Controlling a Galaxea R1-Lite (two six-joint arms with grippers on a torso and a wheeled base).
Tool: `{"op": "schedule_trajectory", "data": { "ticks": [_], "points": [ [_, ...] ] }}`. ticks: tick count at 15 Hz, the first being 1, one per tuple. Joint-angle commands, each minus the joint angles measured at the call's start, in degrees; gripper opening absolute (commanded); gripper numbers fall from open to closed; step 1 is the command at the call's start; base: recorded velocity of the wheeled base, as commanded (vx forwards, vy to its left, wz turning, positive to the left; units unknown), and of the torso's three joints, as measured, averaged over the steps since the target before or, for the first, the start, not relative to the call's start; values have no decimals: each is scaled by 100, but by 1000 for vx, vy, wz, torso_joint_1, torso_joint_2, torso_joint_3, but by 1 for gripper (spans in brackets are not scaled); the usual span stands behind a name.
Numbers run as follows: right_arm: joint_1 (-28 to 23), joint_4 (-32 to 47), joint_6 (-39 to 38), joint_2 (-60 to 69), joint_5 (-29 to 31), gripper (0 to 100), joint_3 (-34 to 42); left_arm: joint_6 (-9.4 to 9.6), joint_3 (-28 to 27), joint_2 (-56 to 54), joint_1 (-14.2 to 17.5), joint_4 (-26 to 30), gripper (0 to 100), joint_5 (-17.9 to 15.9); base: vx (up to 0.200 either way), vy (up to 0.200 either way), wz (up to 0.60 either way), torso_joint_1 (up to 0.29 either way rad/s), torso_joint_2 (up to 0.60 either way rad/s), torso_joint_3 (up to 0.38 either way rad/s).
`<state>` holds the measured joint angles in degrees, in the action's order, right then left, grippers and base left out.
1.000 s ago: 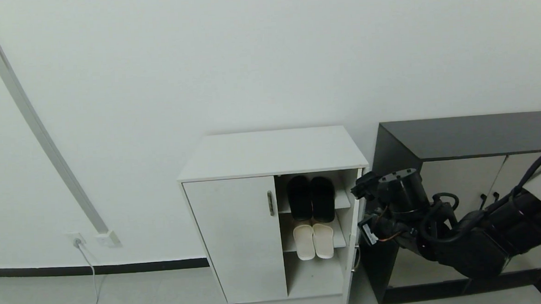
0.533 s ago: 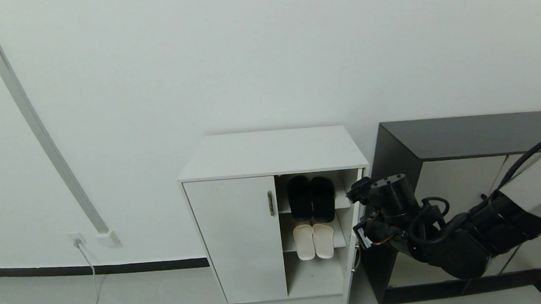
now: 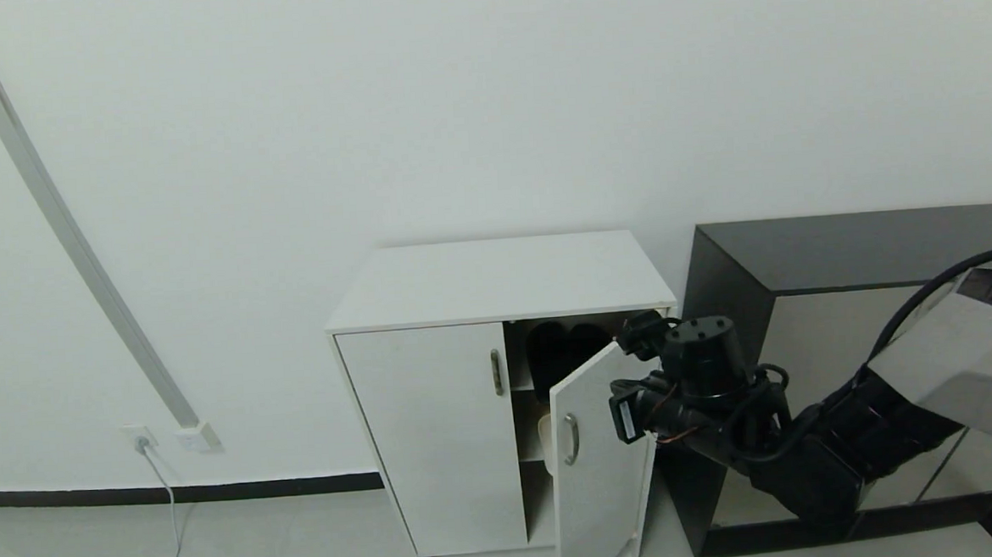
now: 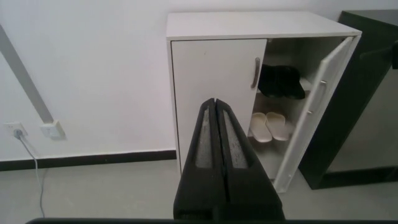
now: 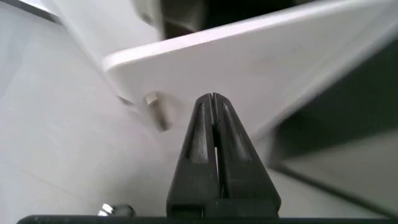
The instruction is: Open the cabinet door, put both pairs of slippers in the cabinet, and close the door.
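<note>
The white cabinet [image 3: 496, 283] has its left door shut and its right door [image 3: 595, 468] standing about half open, handle [image 3: 570, 438] facing out. Black slippers [image 3: 560, 343] lie on the upper shelf and white slippers [image 3: 545, 429] on the shelf below, both partly hidden by the door. The left wrist view shows the black slippers [image 4: 281, 81] and the white slippers [image 4: 270, 126] inside. My right gripper [image 5: 213, 97] is shut, its tips against the right door [image 5: 261, 59]. My left gripper [image 4: 215, 103] is shut and empty, held back in front of the cabinet [image 4: 214, 74].
A black low cabinet [image 3: 851, 251] stands against the white cabinet's right side, with my right arm [image 3: 723, 402] in front of it. A wall socket and cable [image 3: 144, 441] are at the lower left, and a slanted wall strip [image 3: 60, 225] runs above them. Bare floor lies before the cabinet.
My right arm has moved left, and the right door has swung from wide open to about half shut, now covering much of the slippers.
</note>
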<state>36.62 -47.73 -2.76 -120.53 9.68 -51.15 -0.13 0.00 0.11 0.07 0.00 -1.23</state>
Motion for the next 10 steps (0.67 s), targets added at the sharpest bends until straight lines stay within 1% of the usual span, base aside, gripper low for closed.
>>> {"op": "schedule_trajectory", "data": {
  "ticks": [1, 2, 4, 5, 7, 10],
  "points": [
    [-6, -721, 12, -50, -441, 0, 536, 5, 0, -2, 1, 0, 0, 0, 0, 0, 0, 0, 0, 0],
    [-6, -1186, 12, -67, -775, 0, 817, 5, 0, -2, 1, 0, 0, 0, 0, 0, 0, 0, 0, 0],
    [-6, -1793, 29, -173, -1091, 0, 1266, 13, 0, -2, 1, 0, 0, 0, 200, 0, 0, 2, 2, 7],
    [-6, -2030, 47, -269, -1091, 0, 1433, 31, 0, 7, 1, 0, 0, -9, 200, 0, 0, 7, 12, 2],
    [-6, -2373, 65, -498, -1082, 0, 1503, 31, 0, -2, 1, 0, 0, -9, 200, 0, 0, -2, 5, -2],
    [3, -2443, 65, -542, -1082, 0, 1529, 31, 0, -2, 1, 0, 0, 0, 200, 0, 0, 2, -2, 2]
  ]
}}
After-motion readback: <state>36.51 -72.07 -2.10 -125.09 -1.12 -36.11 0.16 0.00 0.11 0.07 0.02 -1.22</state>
